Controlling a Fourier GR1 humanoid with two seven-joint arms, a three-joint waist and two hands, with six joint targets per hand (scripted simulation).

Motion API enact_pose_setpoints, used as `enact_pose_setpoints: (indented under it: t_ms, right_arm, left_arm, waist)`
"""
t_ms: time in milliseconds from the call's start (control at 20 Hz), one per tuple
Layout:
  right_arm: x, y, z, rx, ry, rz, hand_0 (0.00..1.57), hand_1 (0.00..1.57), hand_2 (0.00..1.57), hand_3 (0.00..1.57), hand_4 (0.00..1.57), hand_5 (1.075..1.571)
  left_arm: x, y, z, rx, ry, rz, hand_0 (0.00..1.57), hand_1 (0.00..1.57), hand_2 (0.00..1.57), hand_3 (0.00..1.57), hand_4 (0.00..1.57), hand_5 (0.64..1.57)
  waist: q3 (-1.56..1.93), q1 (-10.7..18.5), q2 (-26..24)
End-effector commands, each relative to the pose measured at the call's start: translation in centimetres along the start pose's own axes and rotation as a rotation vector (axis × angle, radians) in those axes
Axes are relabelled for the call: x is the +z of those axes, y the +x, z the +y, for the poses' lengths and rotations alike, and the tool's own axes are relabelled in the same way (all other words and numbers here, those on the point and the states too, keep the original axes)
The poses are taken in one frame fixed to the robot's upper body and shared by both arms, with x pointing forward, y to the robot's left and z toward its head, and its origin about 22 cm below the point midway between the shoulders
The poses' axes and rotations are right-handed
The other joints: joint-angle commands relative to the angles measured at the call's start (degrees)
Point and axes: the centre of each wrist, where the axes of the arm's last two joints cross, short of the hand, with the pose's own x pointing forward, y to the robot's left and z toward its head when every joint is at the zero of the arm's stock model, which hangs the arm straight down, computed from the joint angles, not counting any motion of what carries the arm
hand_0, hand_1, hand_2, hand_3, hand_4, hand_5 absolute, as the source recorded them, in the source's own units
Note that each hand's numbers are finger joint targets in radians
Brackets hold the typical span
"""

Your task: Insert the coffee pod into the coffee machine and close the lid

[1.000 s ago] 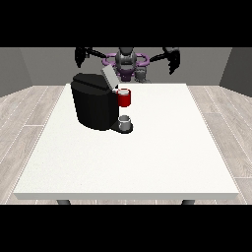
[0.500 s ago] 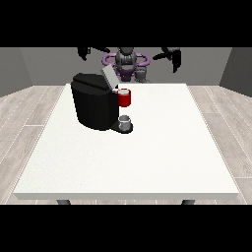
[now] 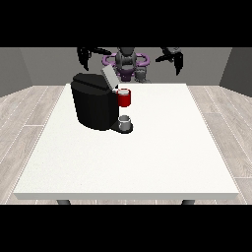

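Task barely begun: lid [image 3: 108, 76] up, both hands raised at the far edge.

Front view: machine [image 3: 95, 101] stands on the table [image 3: 147, 157] with its lid tilted open and a red thing at the machine [image 3: 124, 97]; below that sits a grey thing [image 3: 125, 120] I cannot tell for the pod. Hand at the view's left [image 3: 83, 56] and hand at the view's right [image 3: 176, 58] hang high, fingers drooping relaxed, grasping nothing, well apart from the machine. Inserting and closing both look undone.
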Motion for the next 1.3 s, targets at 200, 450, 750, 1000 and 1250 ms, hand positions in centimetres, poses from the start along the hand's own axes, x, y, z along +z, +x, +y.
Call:
enact_pose_setpoints:
  t_ms: [200, 450, 750, 1000, 1250]
  right_arm:
    - [-1.2, -0.5, 0.3, -0.017, 0.015, 0.048, 0.0, 0.0, 0.0, 0.0, 0.06, 1.571]
    - [-2.4, 2.0, 3.0, 0.001, 0.085, 0.02, 0.0, 0.0, 0.0, 0.0, 0.0, 1.571]
    - [-4.1, 5.3, 4.5, 0.019, 0.151, -0.087, 0.0, 0.0, 0.0, 0.0, 0.0, 1.571]
    - [-4.3, 5.1, 5.7, 0.048, 0.182, -0.081, 0.0, 0.0, 0.0, 0.0, 0.0, 1.571]
    - [-5.0, 5.5, 4.4, 0.044, 0.152, -0.111, 0.0, 0.0, 0.0, 0.0, 0.16, 1.571]
  left_arm:
    - [1.2, 3.7, 0.6, -0.005, -0.009, -0.051, 0.0, 0.0, 0.0, 0.0, 0.26, 1.571]
    - [3.9, 2.9, 2.6, -0.022, 0.056, -0.072, 0.0, 0.0, 0.0, 0.0, 0.37, 1.571]
    - [3.3, 3.1, 0.3, -0.067, 0.113, -0.17, 0.0, 0.0, 0.0, 0.0, 0.36, 1.571]
    - [4.1, 4.9, 1.9, -0.067, 0.14, -0.124, 0.0, 0.0, 0.0, 0.0, 0.31, 1.571]
    - [5.2, 5.9, 2.0, -0.087, 0.119, -0.132, 0.0, 0.0, 0.0, 0.0, 0.35, 1.571]
  waist:
    - [0.0, 0.9, 2.7]
    - [-0.02, -1.6, 5.4]
    - [-0.03, -2.1, 11.9]
    - [-0.02, -3.7, 10.7]
    - [-0.01, -1.4, 11.6]
